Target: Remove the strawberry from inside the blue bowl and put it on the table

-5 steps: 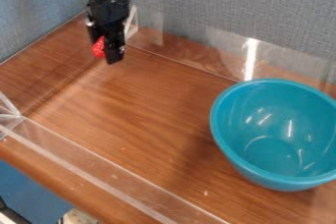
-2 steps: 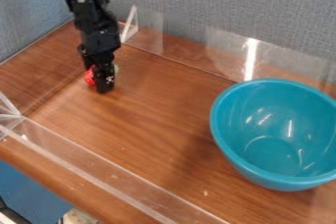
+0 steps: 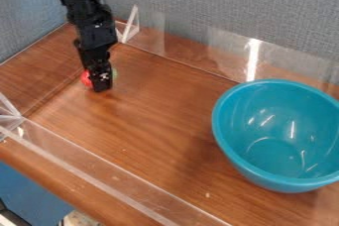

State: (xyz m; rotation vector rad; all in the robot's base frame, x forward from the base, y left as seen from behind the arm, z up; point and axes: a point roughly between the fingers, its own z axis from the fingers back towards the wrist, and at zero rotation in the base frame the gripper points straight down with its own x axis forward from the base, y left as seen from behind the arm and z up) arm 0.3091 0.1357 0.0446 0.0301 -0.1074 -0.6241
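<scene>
Strawberry is the smallest thing here, so first the table, reddish-brown wood grain edged with low clear walls. On its right side sits the blue bowl, upright, well apart from the rest. At far left the black gripper points straight down; how wide its fingers stand cannot be told. Right at the fingers, on the tabletop, shows the strawberry, too hidden to judge its axis.
</scene>
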